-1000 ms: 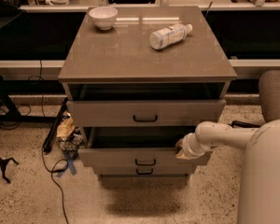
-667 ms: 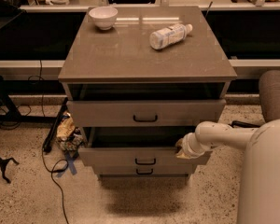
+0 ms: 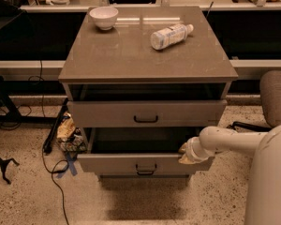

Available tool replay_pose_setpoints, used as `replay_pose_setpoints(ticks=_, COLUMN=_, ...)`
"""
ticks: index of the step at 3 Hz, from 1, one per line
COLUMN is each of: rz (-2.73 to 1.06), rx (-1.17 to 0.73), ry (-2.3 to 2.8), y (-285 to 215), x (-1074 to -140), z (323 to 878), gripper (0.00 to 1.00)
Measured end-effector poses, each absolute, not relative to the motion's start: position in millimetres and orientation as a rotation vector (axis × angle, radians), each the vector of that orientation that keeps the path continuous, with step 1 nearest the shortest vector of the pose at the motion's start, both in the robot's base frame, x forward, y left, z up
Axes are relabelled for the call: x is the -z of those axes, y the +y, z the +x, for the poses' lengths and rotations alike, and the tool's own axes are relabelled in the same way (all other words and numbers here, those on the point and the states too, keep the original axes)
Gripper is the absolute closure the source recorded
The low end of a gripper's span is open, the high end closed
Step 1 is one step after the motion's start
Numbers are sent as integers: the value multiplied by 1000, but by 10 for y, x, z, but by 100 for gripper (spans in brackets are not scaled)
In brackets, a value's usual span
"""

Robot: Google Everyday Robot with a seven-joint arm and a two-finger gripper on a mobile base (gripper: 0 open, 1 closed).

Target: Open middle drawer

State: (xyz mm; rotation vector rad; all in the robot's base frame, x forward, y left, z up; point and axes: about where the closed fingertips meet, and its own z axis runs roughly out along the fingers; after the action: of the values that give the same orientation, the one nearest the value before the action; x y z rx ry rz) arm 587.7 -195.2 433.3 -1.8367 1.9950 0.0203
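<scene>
- One gripper (image 3: 183,153), low on my right, sits against the right end of the middle drawer (image 3: 117,164); can't tell if it's clenched or released.
- That drawer's grey-beige with a low front and a dark bar handle (image 3: 145,169). It sticks out past the top drawer (image 3: 107,112), and the inside's too dark to see.
- Further back, on the cabinet top (image 3: 131,55): a bottle (image 3: 171,35) on its side and a white bowl (image 3: 103,17).

The robot's body (image 3: 271,182) is a broad, smooth, off-white shell with a rounded top edge. A plain cream tubular arm (image 3: 241,139) leads from it and swells into a bulbous rounded joint (image 3: 211,142), then a paler ringed wrist collar (image 3: 195,151). The small, tan-yellow gripper (image 3: 184,153) is at the right end of the middle drawer (image 3: 122,163) front.
</scene>
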Motion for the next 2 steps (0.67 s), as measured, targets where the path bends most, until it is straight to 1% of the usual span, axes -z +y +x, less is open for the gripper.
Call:
replay_pose_setpoints(ticks=1, rz=-1839, rx=-24, ry=1995, y=-1941, x=-4319, z=5870, gripper=83)
replay_pose_setpoints(ticks=2, rz=-1841, rx=-28, ry=1995, y=-1930, x=-4304, z=5863, gripper=59)
